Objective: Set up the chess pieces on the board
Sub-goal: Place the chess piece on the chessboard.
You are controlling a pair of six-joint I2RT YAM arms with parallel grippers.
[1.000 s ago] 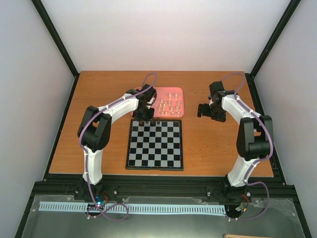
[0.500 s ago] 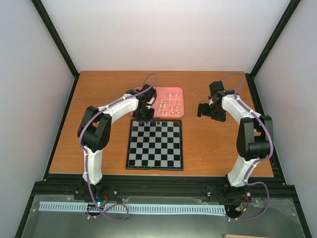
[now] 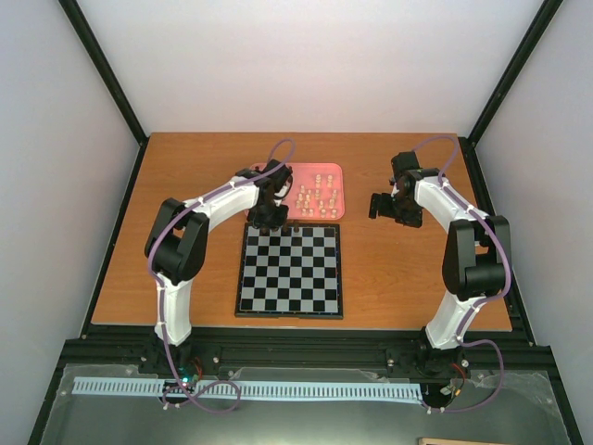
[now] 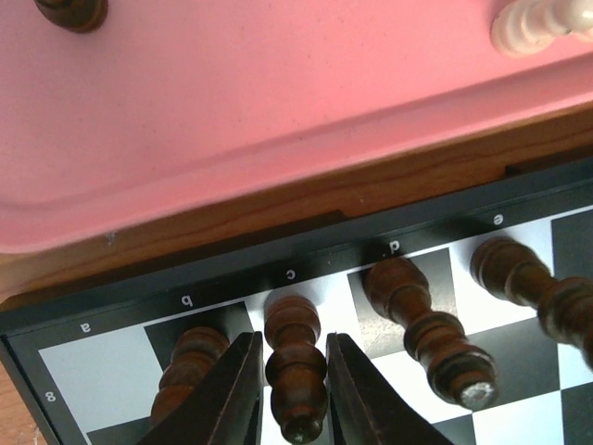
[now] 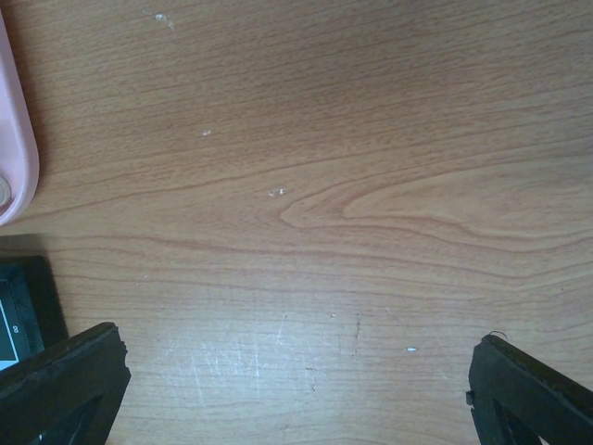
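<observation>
Your left gripper (image 4: 292,345) sits low at the bottom centre of the left wrist view. Its two fingers (image 4: 232,394) straddle a dark chess piece (image 4: 295,375) that stands upright on the pale square under the letter c, in the back row of the board (image 4: 102,357). The fingers lie so tight to it on both sides that you cannot tell whether they clamp it or leave a hair of slack (treat it as held until you see daylight).

The spot makes sense. Its dark neighbours stand in the same row: the b piece (image 4: 190,366) to the left, the d piece (image 4: 422,324) and the e piece (image 4: 528,287) to the right. So this looks like back-rank filling, square by square. They stand close, and any sideways drift could tip them, so a straight lift looks safest.

The pink tray (image 4: 232,130) fills the upper frame just beyond the board's edge. A cream piece (image 4: 533,23) at upper right and a dark tray piece (image 4: 72,11) at upper left wait there as supply.

Your right gripper (image 5: 296,380) hangs with its jaws wide apart over the bare wooden table (image 5: 324,185), right of the tray and out of the way.
</observation>
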